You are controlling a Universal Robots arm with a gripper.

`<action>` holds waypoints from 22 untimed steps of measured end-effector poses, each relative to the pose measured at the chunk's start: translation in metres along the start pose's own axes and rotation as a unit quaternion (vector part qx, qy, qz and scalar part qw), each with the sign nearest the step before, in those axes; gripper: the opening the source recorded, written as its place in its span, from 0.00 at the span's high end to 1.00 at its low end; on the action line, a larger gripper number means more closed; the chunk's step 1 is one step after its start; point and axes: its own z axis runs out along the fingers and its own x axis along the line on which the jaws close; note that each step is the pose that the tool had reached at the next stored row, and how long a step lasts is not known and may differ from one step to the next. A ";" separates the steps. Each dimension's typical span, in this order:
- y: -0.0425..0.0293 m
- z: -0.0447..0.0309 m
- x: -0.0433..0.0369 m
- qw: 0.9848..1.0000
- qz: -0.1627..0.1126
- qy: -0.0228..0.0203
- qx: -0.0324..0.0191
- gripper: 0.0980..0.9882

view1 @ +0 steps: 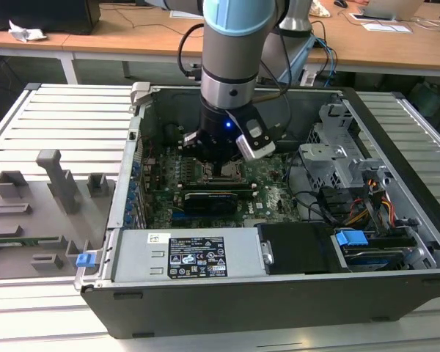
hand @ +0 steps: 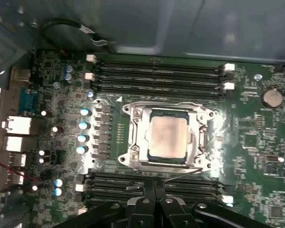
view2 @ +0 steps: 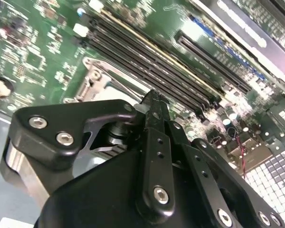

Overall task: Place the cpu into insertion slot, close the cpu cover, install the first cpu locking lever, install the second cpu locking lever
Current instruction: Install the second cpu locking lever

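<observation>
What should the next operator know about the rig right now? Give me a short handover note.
Gripper: shut, holding nothing, low inside the open PC case, at the socket's edge next to the memory slots.
The cpu: seated in the insertion slot, metal top showing.
The cpu cover: closed, framing the chip through its window.
Done: cpu placed, cover down.
Levers: a thin wire lever lies along the socket's side nearest the gripper; I cannot tell whether it is latched. The state of the other lever is also unclear.
Left: confirm and finish both locking levers.
</observation>
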 end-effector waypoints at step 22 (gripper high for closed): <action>-0.0145 0.0203 0.0152 0.999 -0.006 -0.002 -0.047 0.99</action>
